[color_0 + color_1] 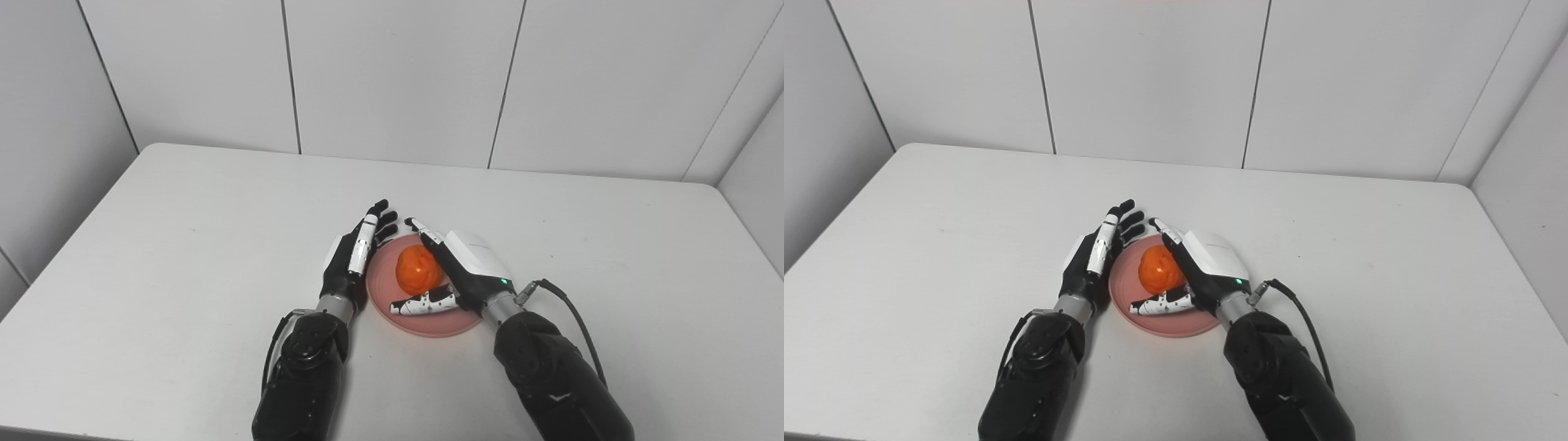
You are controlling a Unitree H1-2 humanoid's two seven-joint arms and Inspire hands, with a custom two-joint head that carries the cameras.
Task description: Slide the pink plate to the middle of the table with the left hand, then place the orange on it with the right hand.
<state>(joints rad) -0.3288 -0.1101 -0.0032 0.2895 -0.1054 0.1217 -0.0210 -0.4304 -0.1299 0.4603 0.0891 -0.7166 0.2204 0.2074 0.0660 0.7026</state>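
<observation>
I am doing the last part of the job. The pink plate [429, 321] is sitting near the middle of the table [184, 257], a little toward my side, so I think the sliding part is done. The orange [418, 269] is sitting on the plate, in its back half.

My right hand [456, 269] is cupping around the orange. My fingers are going along its right side and my thumb is lying across the plate in front of it. I cannot tell if I am squeezing the orange or only resting around it.

My left hand [355, 254] is standing flat on its edge, just beside the left rim of the plate. Its fingers are straight and apart, and it is holding nothing.

Next, I think my right hand needs to let go gently and pull back without bumping the orange, because it could roll.

The orange is almost round, so it is not pointing any way. It looks a bit taller than it is wide. The plate is round and lying flat.
</observation>
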